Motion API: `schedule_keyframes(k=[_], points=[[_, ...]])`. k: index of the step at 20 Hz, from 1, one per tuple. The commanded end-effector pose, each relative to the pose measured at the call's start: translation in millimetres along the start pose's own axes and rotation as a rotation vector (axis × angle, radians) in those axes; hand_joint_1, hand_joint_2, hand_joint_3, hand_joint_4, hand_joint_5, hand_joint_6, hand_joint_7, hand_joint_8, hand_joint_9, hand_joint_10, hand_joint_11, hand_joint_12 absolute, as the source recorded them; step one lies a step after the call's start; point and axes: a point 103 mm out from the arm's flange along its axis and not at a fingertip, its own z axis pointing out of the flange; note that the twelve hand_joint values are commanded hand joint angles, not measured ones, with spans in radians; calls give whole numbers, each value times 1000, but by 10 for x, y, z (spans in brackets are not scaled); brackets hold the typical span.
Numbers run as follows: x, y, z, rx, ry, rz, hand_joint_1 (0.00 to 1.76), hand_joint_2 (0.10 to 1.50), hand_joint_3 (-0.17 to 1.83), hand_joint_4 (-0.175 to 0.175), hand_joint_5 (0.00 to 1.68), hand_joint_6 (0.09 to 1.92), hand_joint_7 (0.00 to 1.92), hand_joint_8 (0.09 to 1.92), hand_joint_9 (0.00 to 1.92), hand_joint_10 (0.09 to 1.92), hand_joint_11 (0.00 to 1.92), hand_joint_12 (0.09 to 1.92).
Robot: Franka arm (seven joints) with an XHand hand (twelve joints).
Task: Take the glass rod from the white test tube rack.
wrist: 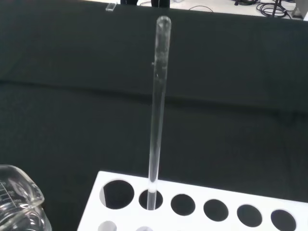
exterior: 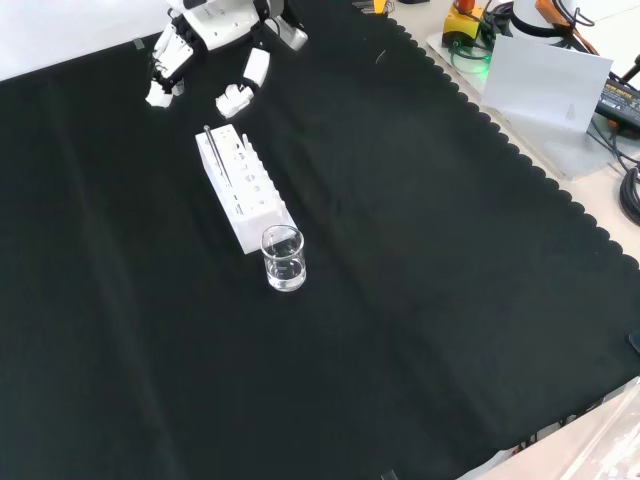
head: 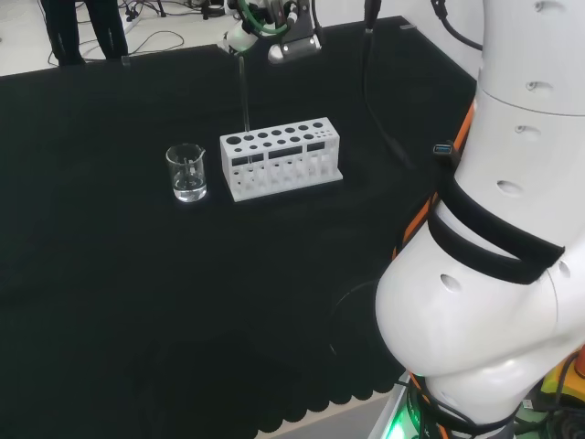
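Reading the head view left to right: beaker [head: 186, 172] on the bench [head: 110, 302], then the white test tube rack [head: 280, 159], glass rod [head: 245, 101] upright in a hole near its left end. My hand [exterior: 185, 45] hovers beyond the rack in the front view, fingers relaxed, holding nothing. Approach step, I judge. Next: close in on the rod's top, pinch, lift straight up.
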Motion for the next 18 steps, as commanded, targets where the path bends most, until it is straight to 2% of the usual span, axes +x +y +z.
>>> schedule_keyframes(k=[1,4,9,18], points=[[-17,34,71,6,-4,8,628,867,560,-175,376,285,490,873,813,751,642,1260],[-26,24,135,23,0,10,629,863,567,-175,339,426,534,862,862,737,678,1250],[-17,24,355,50,-3,7,627,856,574,-175,328,534,600,857,910,738,720,1240],[56,41,561,77,-15,1,642,832,583,-175,349,720,716,835,1011,719,818,1214]])
